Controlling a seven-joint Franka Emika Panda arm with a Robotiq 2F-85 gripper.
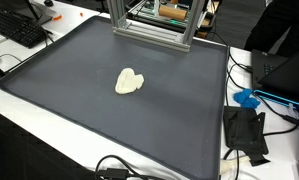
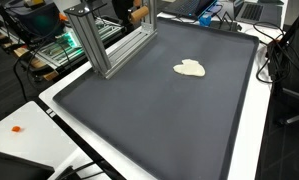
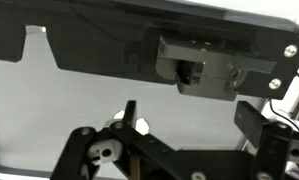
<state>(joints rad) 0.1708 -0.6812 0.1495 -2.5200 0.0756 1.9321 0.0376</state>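
Note:
A small cream-coloured lump, soft-looking, lies near the middle of a dark grey mat in both exterior views [image 1: 130,82] [image 2: 190,69]. The arm and gripper do not show in either exterior view. In the wrist view my gripper [image 3: 189,111] is open, with one dark finger on the left and one on the right and nothing between them. Behind the fingers is a pale surface, and a black block with screws sits above. The cream lump shows partly behind the left finger in the wrist view.
The mat [image 1: 79,120] [image 2: 149,120] covers a white table. An aluminium frame [image 1: 149,25] [image 2: 104,45] stands at one edge of the mat. A keyboard [image 1: 19,28], a blue object [image 1: 247,98], a black device [image 1: 246,135] and cables lie beside it.

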